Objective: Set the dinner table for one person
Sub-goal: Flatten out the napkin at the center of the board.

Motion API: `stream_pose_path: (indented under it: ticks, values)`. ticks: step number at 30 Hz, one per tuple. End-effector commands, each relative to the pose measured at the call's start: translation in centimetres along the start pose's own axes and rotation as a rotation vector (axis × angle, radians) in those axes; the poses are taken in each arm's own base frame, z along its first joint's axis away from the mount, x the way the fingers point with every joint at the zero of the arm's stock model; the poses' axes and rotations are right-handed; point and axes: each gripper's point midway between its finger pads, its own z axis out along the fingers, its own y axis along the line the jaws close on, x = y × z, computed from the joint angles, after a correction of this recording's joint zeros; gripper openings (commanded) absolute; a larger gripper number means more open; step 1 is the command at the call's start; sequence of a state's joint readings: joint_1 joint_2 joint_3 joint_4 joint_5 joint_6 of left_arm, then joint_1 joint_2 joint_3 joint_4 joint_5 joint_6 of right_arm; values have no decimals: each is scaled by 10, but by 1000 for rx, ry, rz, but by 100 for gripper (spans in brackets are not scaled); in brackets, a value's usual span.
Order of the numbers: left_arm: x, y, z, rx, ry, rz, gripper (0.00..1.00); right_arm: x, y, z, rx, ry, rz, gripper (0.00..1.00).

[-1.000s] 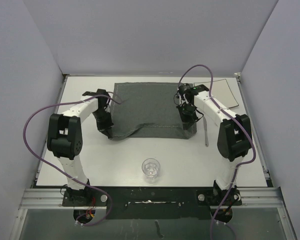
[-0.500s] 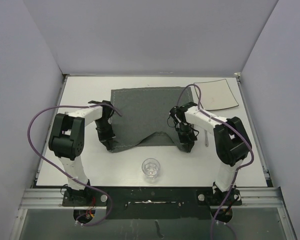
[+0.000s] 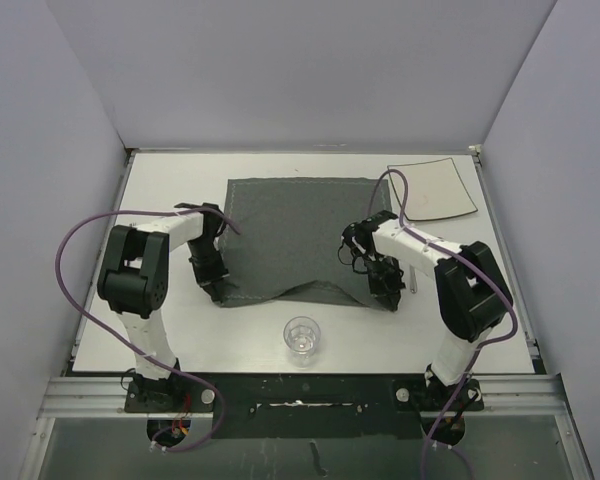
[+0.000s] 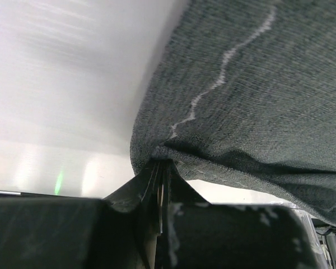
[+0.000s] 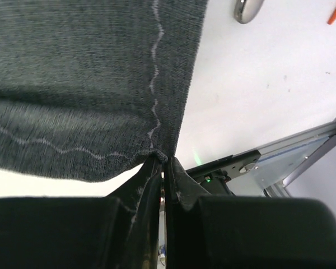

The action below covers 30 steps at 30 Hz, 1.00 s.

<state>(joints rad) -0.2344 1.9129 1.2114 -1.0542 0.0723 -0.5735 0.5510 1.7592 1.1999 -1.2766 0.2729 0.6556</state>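
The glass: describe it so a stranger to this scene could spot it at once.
On the white table, look midway along the near edge. The glass stands alone there, just on the near side of the dark grey placemat. It is the only clear, round thing on the table.

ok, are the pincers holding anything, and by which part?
Both grip the dark grey placemat. The left pincer pinches its near-left corner and the right pincer its near-right corner.
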Motion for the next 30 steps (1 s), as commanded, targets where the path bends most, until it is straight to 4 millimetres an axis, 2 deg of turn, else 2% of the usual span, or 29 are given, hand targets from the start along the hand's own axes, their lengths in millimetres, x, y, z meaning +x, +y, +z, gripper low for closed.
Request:
stream_pose_path:
  ticks: [1,4,13,21,23,26,30]
  values:
    - [-7,20,15,-53,2,-51,0,6,-23,6,132,12,39,0]
    - [-6,28,21,-59,24,-74,0,11,-27,14,162,43,35,0]
    - [-12,34,24,-72,41,-108,0,19,-33,33,242,106,18,0]
    - [-8,33,32,-80,87,-105,0,21,-23,48,236,127,-8,0]
    - [-7,32,32,-82,90,-96,0,18,-19,42,216,100,-7,1]
    - [-8,32,24,-101,61,-79,0,9,-15,24,180,29,9,7]
    - [-15,37,-3,-155,-49,-57,5,-8,-16,-11,114,-89,55,21]
